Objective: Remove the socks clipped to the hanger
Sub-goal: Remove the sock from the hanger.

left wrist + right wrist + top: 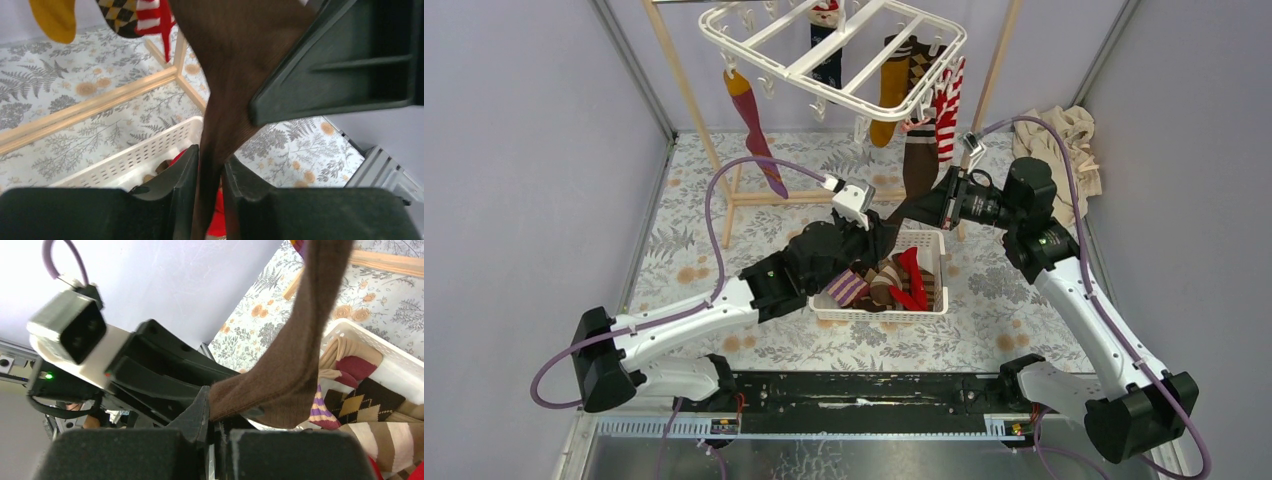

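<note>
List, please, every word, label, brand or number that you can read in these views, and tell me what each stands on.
None: no readable word, label, number or sign shows on the hanger, the brown sock, the basket or the grey plug.

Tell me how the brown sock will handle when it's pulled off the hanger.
Likely floppy: the brown sock drapes and folds where the right gripper pinches it. Probably light, dangling freely from the hanger. Its fine knit, between the left gripper fingers, may stretch before coming free.
</note>
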### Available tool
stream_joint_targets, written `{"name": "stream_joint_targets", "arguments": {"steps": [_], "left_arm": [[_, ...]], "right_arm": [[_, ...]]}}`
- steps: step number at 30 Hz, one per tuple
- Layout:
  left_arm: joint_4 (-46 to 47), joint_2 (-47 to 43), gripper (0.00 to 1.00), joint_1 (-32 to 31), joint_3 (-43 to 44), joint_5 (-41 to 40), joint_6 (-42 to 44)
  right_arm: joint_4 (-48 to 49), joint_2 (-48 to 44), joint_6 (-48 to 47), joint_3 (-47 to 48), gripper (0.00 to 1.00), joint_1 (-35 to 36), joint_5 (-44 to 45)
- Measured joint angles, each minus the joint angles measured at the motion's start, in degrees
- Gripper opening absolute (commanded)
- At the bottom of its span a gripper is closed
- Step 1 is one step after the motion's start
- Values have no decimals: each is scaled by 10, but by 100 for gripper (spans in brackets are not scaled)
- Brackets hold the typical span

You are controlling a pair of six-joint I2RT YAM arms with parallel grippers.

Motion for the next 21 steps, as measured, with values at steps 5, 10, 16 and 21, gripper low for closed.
{"name": "stream_joint_targets", "arguments": {"steps": [5,10,16,21], "left_arm": [[-2,8,3,0,37,1,11],[-12,21,0,0,66,1,22],[-40,33,0,0,81,1,30],[-50,36,0,0,95,-1,33]], "right_arm": [[-5,0,0,-13,0,-12,-5],[-19,-2,-6,-16,3,-15,-3],[-88,-5,-49,-7,25,-16,25],[-175,-2,-106,42,46,-16,78]]}}
